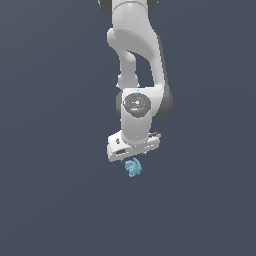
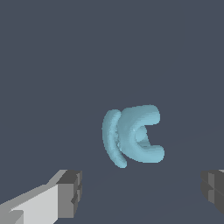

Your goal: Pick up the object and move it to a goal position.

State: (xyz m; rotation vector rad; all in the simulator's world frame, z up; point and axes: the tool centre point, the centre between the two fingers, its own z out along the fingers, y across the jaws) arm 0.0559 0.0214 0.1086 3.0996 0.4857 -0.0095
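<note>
pincer [image 2: 142, 192]: I've got it spread wide, nothing clamped.
object [image 2: 131, 135]: light-blue curled lump, sits beyond the fingertips, so closing now wouldn't catch it.
arm [image 1: 135, 65]: straight above, lined up for descent, I reckon.

arms: 1 [image 1: 137, 75]; grippers: 1 [image 2: 140, 192] (two fingers [image 2: 70, 192] in wrist view); light-blue objects: 1 [image 1: 133, 167]

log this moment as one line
phase: approach | gripper: open, above object | object: light-blue lump, below the fingertips, not gripped | surface: plain dark
</note>
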